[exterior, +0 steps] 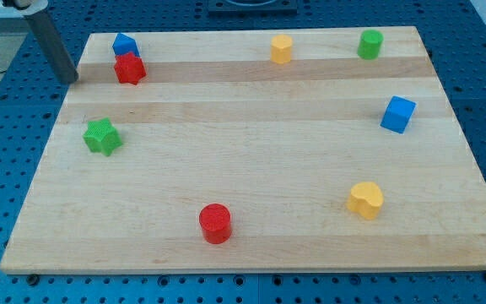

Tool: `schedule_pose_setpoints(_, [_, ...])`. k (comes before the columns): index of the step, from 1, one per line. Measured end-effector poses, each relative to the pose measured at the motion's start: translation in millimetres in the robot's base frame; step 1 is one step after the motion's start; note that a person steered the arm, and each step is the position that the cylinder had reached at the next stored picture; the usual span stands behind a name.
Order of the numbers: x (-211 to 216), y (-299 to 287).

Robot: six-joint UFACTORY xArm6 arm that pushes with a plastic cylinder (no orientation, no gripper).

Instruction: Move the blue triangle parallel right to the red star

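Observation:
The blue triangle [124,44] sits at the board's top left, touching the top side of the red star [129,68], which lies just below it. My tip [71,80] is at the board's left edge, to the left of the red star and a little lower, apart from both blocks. The rod leans up toward the view's top left.
A green star [102,136] lies at the left below the red star. A yellow hexagon [282,49] and a green cylinder [369,43] sit along the top. A blue cube [397,114] is at the right. A yellow heart [365,200] and a red cylinder [215,223] lie near the bottom.

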State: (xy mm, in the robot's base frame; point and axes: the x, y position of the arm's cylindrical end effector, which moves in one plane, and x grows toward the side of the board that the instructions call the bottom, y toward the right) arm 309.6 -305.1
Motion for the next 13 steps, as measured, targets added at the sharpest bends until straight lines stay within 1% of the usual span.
schedule_pose_setpoints(3, [-4.3,0.0])
schedule_pose_setpoints(4, [-11.6,0.2])
schedule_pose_setpoints(5, [-47.7,0.3])
schedule_pose_setpoints(6, [-60.2,8.8])
schedule_pose_setpoints(7, [-57.2,58.3])
schedule_pose_setpoints(8, [-57.1,139.7])
schedule_pose_setpoints(9, [-63.1,142.2])
schedule_pose_setpoints(10, [-63.5,109.0])
schedule_pose_setpoints(11, [-89.9,72.2])
schedule_pose_setpoints(12, [-117.1,77.4])
schedule_pose_setpoints(13, [-94.6,156.5])
